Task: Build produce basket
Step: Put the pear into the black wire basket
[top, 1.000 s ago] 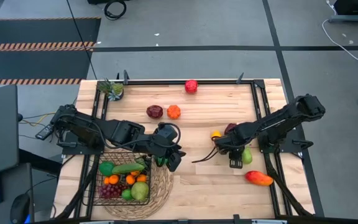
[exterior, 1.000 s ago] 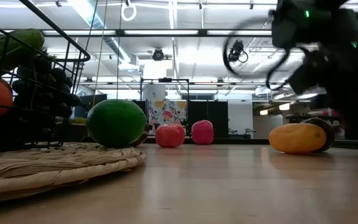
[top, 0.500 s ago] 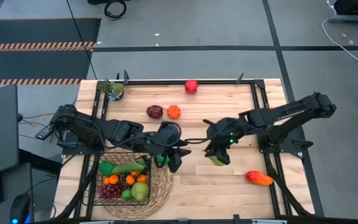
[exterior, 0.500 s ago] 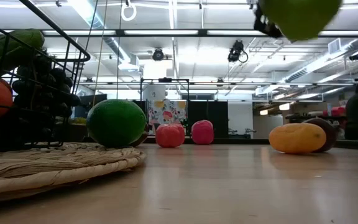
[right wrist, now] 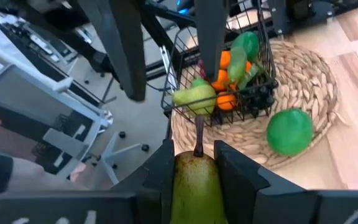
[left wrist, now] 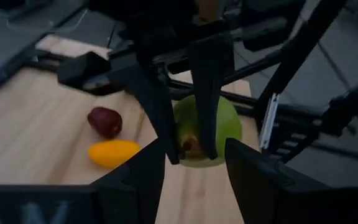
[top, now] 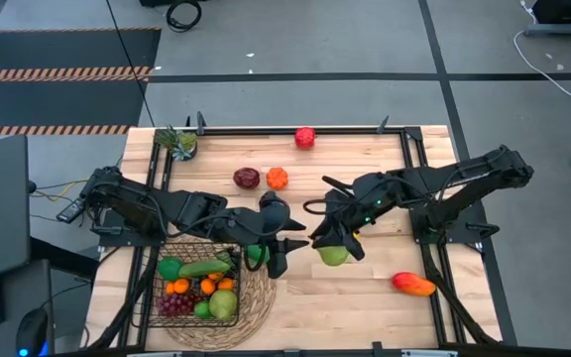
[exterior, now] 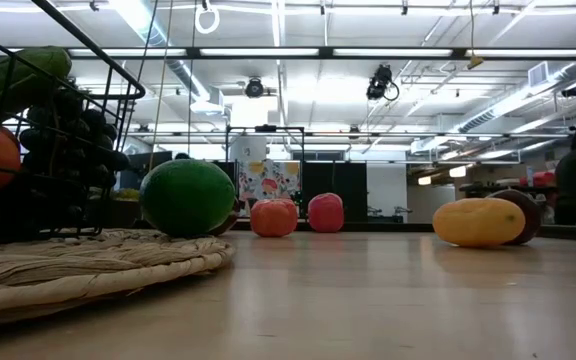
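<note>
My right gripper is shut on a green pear, held in the air over the table's middle. My left gripper is open and empty, just left of the pear and facing it. The black wire basket stands on a round woven mat at the near left. It holds several fruits, among them a second pear. A green lime rests on the mat beside the basket. My right gripper pinches the pear's two sides between its two fingers. The fingers slant down toward the table's left and lie along the pear. Its stem points out past the fingertips. The pear is lifted clear of the table.
A red apple lies at the far edge, and a dark red fruit and an orange lie left of centre. A mango lies at the near right. A yellow squash and a dark fruit lie under my right arm. A potted plant stands far left.
My right gripper has lifted the pear off the table at the right and carried it up and toward the table's left. It now stops close to my left gripper.
</note>
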Robot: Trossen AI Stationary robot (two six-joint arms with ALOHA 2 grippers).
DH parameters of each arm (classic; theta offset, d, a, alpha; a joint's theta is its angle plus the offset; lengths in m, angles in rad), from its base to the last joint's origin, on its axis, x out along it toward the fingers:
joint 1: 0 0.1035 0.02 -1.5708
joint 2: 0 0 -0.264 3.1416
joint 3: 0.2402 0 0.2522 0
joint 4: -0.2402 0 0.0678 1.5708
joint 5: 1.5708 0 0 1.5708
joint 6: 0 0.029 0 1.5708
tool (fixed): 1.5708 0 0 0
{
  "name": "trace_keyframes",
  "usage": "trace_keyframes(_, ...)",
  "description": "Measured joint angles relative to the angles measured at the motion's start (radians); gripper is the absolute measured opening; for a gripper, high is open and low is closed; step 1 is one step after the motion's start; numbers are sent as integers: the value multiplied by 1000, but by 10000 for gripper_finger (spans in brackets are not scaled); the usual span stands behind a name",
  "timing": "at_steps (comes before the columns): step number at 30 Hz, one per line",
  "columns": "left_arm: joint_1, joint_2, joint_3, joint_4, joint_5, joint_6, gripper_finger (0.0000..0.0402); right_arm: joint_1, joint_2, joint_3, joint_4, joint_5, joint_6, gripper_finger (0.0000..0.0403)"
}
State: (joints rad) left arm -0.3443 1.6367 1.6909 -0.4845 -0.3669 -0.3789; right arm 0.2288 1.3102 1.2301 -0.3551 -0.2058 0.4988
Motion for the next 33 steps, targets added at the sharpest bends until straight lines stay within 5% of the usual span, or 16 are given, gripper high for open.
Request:
trace_keyframes(11, -8, 2, 0, -2, 1, 249, 173, 0, 0, 0, 39, -41, -3, 104)
trace_keyframes(33, -7, 34, 0, 79, -7, 319, 172, -4, 0, -1, 88, -104, 24, 103)
